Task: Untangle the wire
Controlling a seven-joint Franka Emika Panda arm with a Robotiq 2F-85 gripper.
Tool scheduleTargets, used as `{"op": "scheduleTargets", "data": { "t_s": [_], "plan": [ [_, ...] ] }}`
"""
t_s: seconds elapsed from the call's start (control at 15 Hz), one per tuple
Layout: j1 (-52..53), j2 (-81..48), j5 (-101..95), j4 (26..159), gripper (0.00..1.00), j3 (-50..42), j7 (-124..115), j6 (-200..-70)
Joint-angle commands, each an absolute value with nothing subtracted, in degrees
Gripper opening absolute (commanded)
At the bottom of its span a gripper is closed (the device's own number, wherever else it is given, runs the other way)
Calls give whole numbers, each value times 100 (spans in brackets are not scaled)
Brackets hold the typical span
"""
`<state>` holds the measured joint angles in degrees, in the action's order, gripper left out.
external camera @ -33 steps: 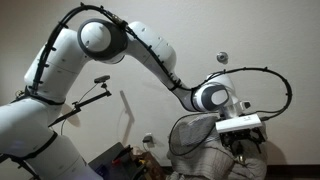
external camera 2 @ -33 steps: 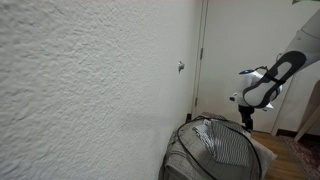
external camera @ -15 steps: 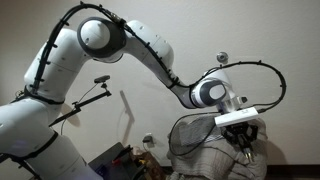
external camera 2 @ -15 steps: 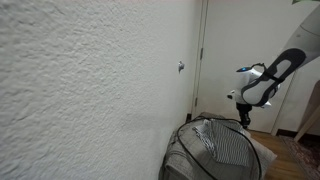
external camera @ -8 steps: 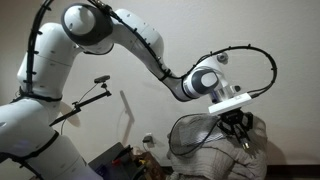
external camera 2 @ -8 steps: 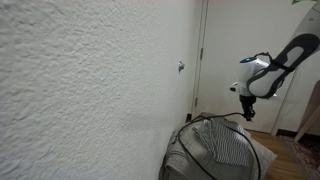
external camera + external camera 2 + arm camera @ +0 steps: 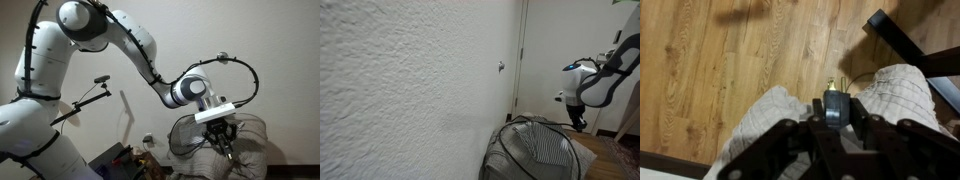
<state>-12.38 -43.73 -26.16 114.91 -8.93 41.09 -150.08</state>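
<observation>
In the wrist view my gripper (image 7: 833, 110) is shut on the wire's small black plug (image 7: 833, 98), whose brass prongs point away from me. Most of the wire is hidden from that view. Below the plug lies the checked grey cloth (image 7: 902, 95), bunched in two humps over the wood floor. In both exterior views the gripper (image 7: 222, 139) (image 7: 578, 122) hangs just above the cloth (image 7: 245, 150) (image 7: 546, 146); there a thin dark strand seems to trail from it, too small to follow.
A thin black rod with a clamp head (image 7: 86, 100) juts out by the arm's base. Dark clutter (image 7: 122, 158) sits on the floor. A dark wire hoop (image 7: 503, 143) rims the cloth pile. A black bar (image 7: 912, 47) crosses the floor. A white door (image 7: 552, 50) stands behind.
The arm has swung sideways and slightly up over the cloth, carrying the plug with it. The jaws have closed on it.
</observation>
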Motion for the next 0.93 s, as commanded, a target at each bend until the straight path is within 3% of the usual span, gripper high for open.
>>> {"op": "scheduleTargets", "data": {
  "t_s": [0.0,0.87],
  "plan": [
    [-1058,-4273,-2898,11974,8,-1018,3939,-15157],
    [-930,-4852,-2946,12143,8,-912,3835,-15839]
  ]
}}
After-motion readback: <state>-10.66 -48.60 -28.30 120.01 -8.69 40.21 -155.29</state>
